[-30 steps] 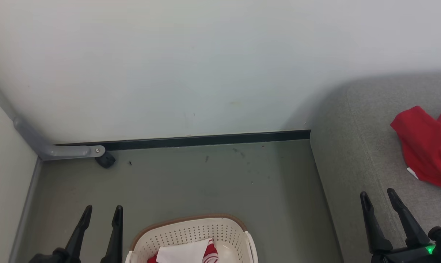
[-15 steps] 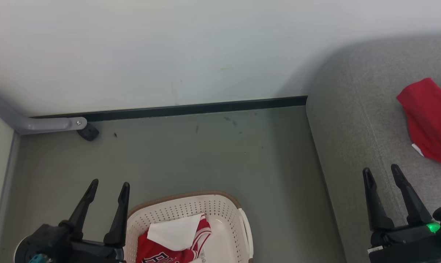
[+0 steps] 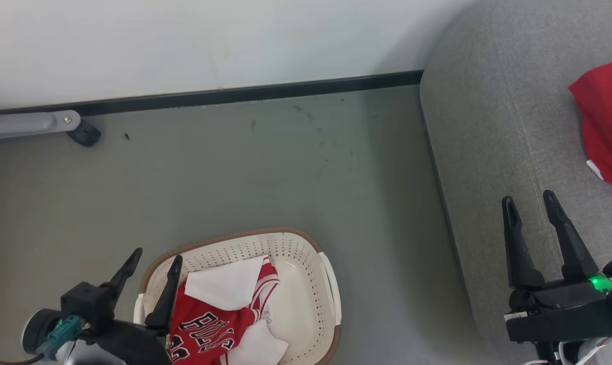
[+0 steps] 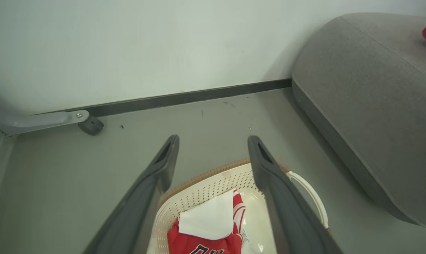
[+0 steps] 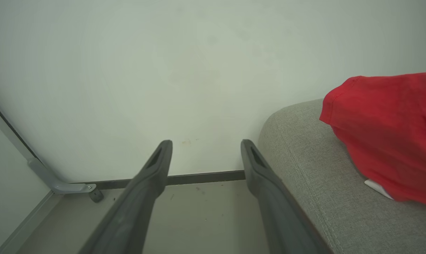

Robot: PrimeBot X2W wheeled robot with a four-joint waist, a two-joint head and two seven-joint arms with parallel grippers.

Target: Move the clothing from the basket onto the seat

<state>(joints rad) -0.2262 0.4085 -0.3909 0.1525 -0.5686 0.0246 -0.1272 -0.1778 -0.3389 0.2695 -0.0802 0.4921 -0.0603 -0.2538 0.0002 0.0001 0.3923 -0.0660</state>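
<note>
We see the left gripper [image 3: 156,255] with fingers spread wide, holding nothing; in the head view its right finger crosses the left rim of the basket [image 3: 290,251]. The jersey [image 3: 204,324] lies crumpled in the basket's left half, with white fabric on top. The basket stands on the floor [image 3: 285,167], apart from the seat [image 3: 488,152]. The right gripper [image 3: 529,197] is equally wide and empty, over the seat. A red garment [image 3: 605,121] lies on the seat, apart from that gripper.
</note>
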